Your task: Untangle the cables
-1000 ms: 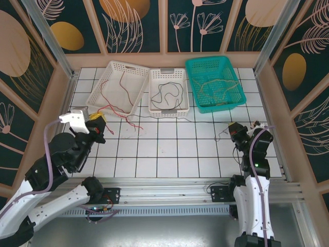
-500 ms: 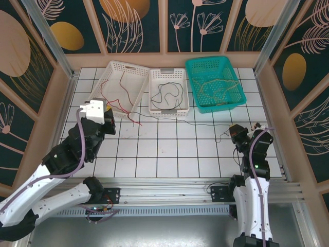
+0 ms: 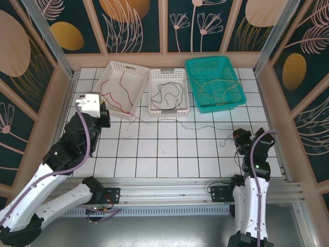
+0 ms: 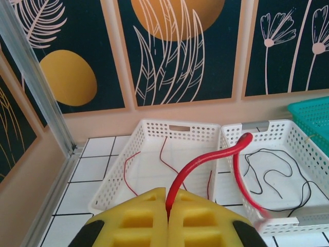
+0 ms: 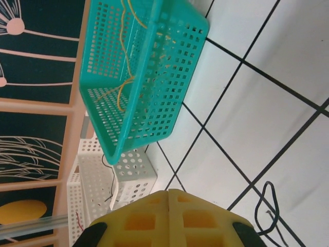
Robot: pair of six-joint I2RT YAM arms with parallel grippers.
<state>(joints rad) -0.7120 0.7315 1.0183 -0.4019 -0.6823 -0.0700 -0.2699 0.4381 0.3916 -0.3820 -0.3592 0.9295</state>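
Red cable (image 4: 205, 158): one end pinched between the pads of the left gripper (image 4: 168, 212), arcing up toward the left white basket (image 3: 109, 72). Thin red strands lie curled inside that basket.
Black cable (image 3: 177, 92): loose loop in the middle white basket (image 3: 167, 71), a separate dark cable running across the tiles to the right gripper.
Yellow cable (image 3: 216, 87): tangled in the teal basket (image 3: 208, 60).

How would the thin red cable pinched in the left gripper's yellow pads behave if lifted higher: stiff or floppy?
Probably floppy with slight springiness: the thin red cable arches out of the left gripper, then bends back down. Likely very light, since it is thread-thin and holds that arch unsupported.
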